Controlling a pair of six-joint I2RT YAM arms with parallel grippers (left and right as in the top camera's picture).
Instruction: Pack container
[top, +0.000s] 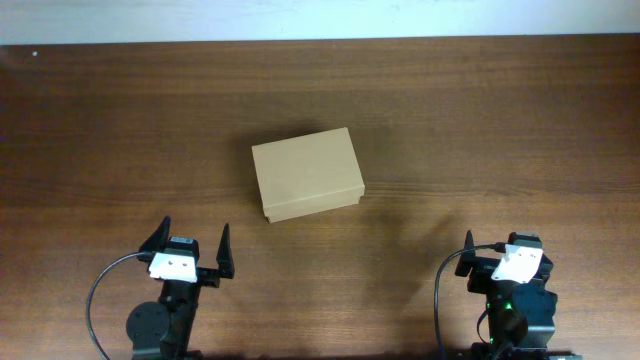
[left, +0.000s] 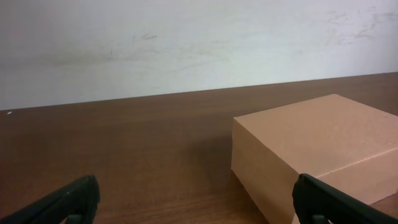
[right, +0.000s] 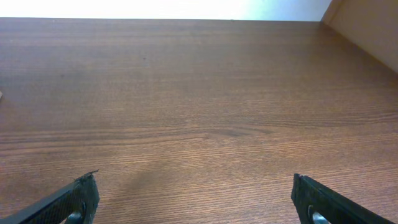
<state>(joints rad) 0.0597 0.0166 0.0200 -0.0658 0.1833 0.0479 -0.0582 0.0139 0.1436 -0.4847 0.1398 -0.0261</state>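
Roughly crosswise: container (top: 306, 174) long axis left-right, right end slightly farther.

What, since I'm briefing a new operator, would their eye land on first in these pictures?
The tan cardboard container, lid shut, sits near the middle of the dark wooden table. At the table's near edge, the left gripper and the right gripper are both wide open, holding nothing and well apart from the container.
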